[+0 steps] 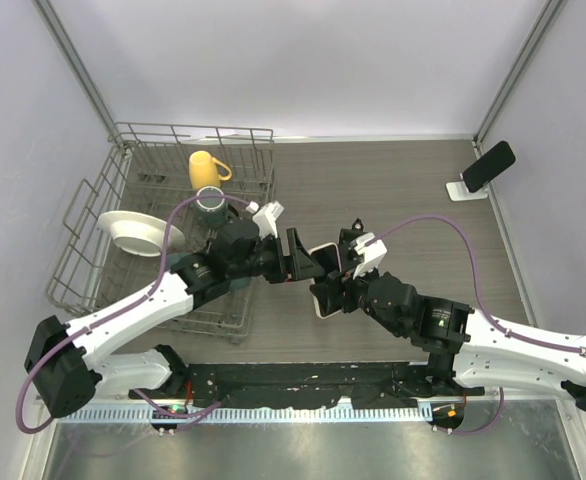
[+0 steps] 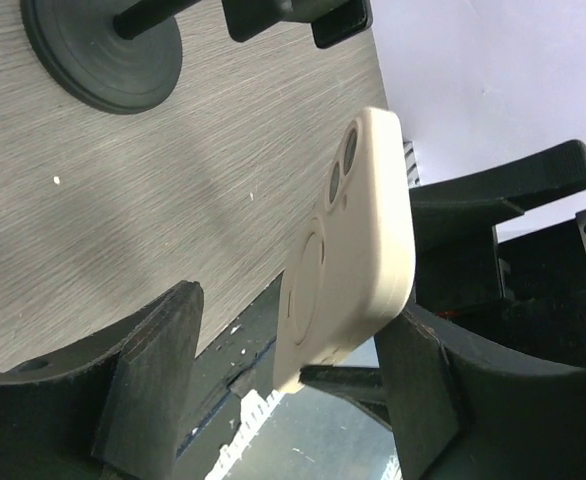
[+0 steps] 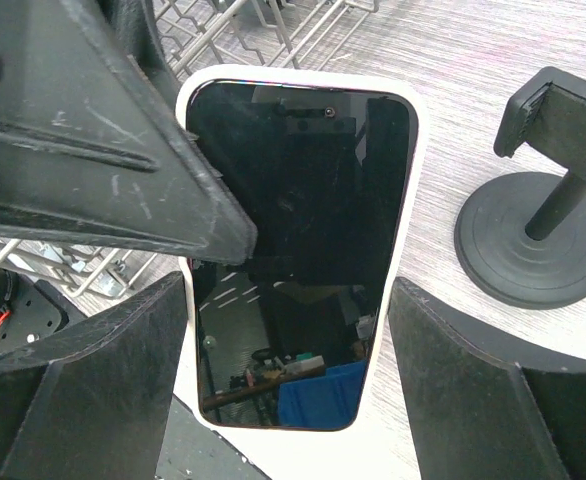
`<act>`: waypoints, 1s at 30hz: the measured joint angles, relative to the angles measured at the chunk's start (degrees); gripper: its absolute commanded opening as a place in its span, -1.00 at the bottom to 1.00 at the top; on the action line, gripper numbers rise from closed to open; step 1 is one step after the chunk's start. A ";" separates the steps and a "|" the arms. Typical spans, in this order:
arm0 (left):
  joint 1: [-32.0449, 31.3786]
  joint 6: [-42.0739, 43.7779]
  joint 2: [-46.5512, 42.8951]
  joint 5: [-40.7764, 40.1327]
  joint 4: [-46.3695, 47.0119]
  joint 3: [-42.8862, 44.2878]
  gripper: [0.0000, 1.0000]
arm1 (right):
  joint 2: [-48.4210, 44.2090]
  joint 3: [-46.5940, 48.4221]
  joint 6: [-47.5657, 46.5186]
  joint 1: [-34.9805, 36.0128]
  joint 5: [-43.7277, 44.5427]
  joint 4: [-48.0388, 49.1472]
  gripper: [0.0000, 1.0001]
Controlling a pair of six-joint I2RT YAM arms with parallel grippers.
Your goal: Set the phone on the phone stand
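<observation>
The phone (image 1: pixel 321 306), in a white case with a dark screen, is held off the table at mid-table. My right gripper (image 3: pixel 286 340) is shut on the phone (image 3: pixel 303 200) across its width, a finger against each long edge. My left gripper (image 2: pixel 293 345) is open around the same phone (image 2: pixel 358 250). Its right finger touches the screen side and its left finger (image 2: pixel 163 360) stands off the camera side. The left gripper (image 1: pixel 313 265) meets the right gripper (image 1: pixel 331 290) from the left. A white base sits at the far right, with a dark slab (image 1: pixel 489 165) leaning on it.
The black phone stand with a round base (image 3: pixel 533 235) sits on the table close beyond the phone, and the left wrist view shows this base (image 2: pixel 103 55) too. A wire dish rack (image 1: pixel 123 180) at the left holds a yellow mug (image 1: pixel 206 167) and a white plate (image 1: pixel 138 232).
</observation>
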 measured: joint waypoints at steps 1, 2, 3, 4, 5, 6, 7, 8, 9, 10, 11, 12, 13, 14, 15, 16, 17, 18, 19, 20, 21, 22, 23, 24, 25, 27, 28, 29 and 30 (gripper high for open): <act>-0.11 0.00 0.66 -0.11 0.07 0.46 0.32 | 0.00 0.00 -0.35 0.00 -0.13 0.02 -0.99; -0.31 0.00 1.18 -0.13 0.35 0.81 0.28 | 0.00 0.00 -0.63 0.00 -0.28 0.04 -0.99; -0.39 -0.02 1.62 -0.15 0.37 1.18 0.19 | 0.02 0.00 -0.90 0.00 -0.35 0.02 -0.99; -0.50 0.00 2.05 -0.17 0.61 1.51 0.14 | 0.02 0.00 -1.09 0.00 -0.46 0.02 -0.99; -0.61 -0.02 2.45 -0.22 0.83 1.86 0.10 | 0.02 0.00 -1.22 0.00 -0.48 0.02 -0.99; -0.68 0.02 2.89 -0.22 1.01 2.23 0.02 | 0.04 0.02 -1.42 0.00 -0.52 0.02 -0.99; -0.79 0.11 3.30 -0.22 1.36 2.54 -0.02 | 0.09 0.07 -1.68 0.00 -0.55 0.02 -0.99; -0.87 0.13 3.74 -0.13 1.53 2.84 -0.09 | 0.17 0.11 -1.90 0.00 -0.61 0.02 -0.99; -1.01 0.17 4.15 -0.13 1.75 3.08 -0.27 | 0.42 0.28 -2.12 0.00 -0.70 0.00 -0.99; -1.05 0.26 4.48 -0.11 2.01 3.23 -0.35 | 0.74 0.42 -2.25 0.00 -0.81 0.02 -0.99; -1.09 0.35 4.72 -0.02 2.16 3.30 -0.45 | 1.22 0.61 -2.27 0.00 -0.98 0.04 -0.99; -1.09 0.50 4.85 -0.07 2.21 3.30 -0.72 | 1.68 0.74 -2.38 0.00 -1.22 0.02 -0.86; -1.11 0.52 4.87 -0.04 2.21 3.30 -0.86 | 2.10 0.85 -2.45 0.00 -1.51 -0.02 -0.68; -1.11 1.22 4.87 -0.17 2.05 3.32 -0.94 | 2.60 1.11 -2.47 0.00 -1.77 -0.26 -0.45; -1.11 2.27 4.87 -0.20 1.53 3.41 -1.00 | 3.06 1.55 -2.40 0.00 -1.99 -0.66 0.01; -1.09 2.51 4.87 -0.09 1.42 3.50 -1.00 | 3.45 1.97 -2.36 -0.02 -2.03 -0.96 0.30; -1.09 3.10 4.85 -0.04 1.20 3.76 -1.00 | 3.96 2.62 -2.21 -0.11 -2.23 -1.51 0.46; -1.09 3.72 4.81 -0.04 0.94 3.98 -1.00 | 4.35 3.06 -2.14 -0.13 -2.25 -1.88 0.54; -1.11 4.22 4.72 -0.07 0.79 4.07 -1.00 | 4.87 3.72 -2.08 -0.20 -2.49 -2.62 0.57; -1.09 5.14 4.44 -0.04 0.52 4.09 -1.00 | 5.66 4.59 -2.03 -0.33 -2.93 -3.56 0.57; -1.09 5.84 4.17 -0.09 0.22 4.09 -1.00 | 6.67 5.73 -2.01 -0.39 -3.41 -4.66 0.58; -1.09 6.93 3.80 -0.13 -0.39 4.09 -1.00 | 7.78 6.95 -1.99 -0.48 -4.24 -5.86 0.59; -1.09 8.07 3.26 -0.17 -1.29 4.09 -1.00 | 8.92 8.17 -2.03 -0.72 -5.49 -7.06 0.60; -1.09 9.33 2.62 -0.24 -2.43 4.09 -1.00 | 9.94 9.25 -2.12 -0.96 -6.84 -8.07 0.60; -1.09 10.56 2.01 -0.22 -3.56 4.11 -1.00 | 10.71 10.03 -2.16 -1.16 -8.28 -8.81 0.61; -1.01 12.87 1.18 0.11 -5.81 4.37 -1.00 | 11.43 10.82 -2.12 -1.53 -11.34 -10.05 0.62; -1.01 13.97 0.96 0.76 -6.73 4.57 -1.00 | 11.43 10.91 -2.05 -1.64 -12.41 -10.36 0.62; -0.94 14.73 0.90 1.27 -7.52 4.83 -1.00 | 11.39 11.02 -2.05 -1.81 -13.79 -10.71 0.62; -0.52 16.00 0.87 2.14 -8.57 5.20 -1.00 | 11.21 11.06 -2.14 -2.01 -15.15 -10.95 0.62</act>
